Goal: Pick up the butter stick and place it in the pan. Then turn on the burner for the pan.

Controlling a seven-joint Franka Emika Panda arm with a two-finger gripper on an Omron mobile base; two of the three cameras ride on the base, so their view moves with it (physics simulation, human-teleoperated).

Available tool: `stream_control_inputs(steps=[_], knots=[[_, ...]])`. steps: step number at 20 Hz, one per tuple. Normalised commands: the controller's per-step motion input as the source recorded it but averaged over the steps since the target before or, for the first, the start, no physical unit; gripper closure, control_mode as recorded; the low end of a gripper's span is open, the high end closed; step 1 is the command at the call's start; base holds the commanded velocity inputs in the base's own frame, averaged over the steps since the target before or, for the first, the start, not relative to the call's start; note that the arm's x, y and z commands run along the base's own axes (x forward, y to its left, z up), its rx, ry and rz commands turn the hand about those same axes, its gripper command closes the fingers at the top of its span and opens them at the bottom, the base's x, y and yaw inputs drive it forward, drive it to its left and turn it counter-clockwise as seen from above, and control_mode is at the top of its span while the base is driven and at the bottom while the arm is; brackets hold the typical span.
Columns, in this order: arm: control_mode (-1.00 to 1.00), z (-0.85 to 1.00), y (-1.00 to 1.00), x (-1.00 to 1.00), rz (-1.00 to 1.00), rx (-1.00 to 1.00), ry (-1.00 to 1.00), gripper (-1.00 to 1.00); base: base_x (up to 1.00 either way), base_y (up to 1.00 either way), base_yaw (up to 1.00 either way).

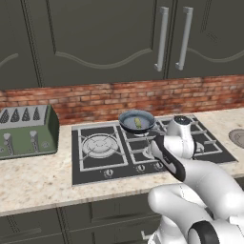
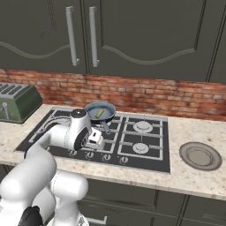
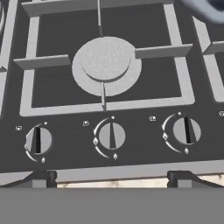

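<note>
Above the front row of round grey stove knobs (image 3: pixel 112 136), the two-finger gripper (image 3: pixel 112 178) hovers with jaws apart. Next it should take the knob for the pan's burner squarely and twist gently. At 12 o'clock, the small dark blue-grey frying pan (image 1: pixel 127 124) holds the pale-yellow butter stick (image 1: pixel 138 123), a tiny oblong.

Flat, even rendered light, dim on the dark cabinets (image 1: pixel 95 38), with faint shadows, no glare, slightly soft detail.
</note>
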Motion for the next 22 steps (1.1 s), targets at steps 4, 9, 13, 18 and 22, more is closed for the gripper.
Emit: stream_control_inputs(steps=[4, 9, 13, 18, 22], knots=[[-1.00, -0.13, 0.00, 0.12, 0.00, 0.00, 0.00, -1.00, 0.00, 0.00, 0.00], [-1.00, -0.07, 0.00, 0.17, 0.00, 0.00, 0.00, -1.00, 0.00, 0.00, 0.00], [-1.00, -0.05, -0.01, 0.03, 0.00, 0.00, 0.00, -1.00, 0.00, 0.00, 0.00], [-1.00, -0.09, 0.00, 0.00, 0.00, 0.00, 0.00, -1.00, 0.00, 0.00, 0.00], [-1.00, -0.13, 0.00, 0.00, 0.00, 0.00, 0.00, -1.00, 0.00, 0.00, 0.00]])
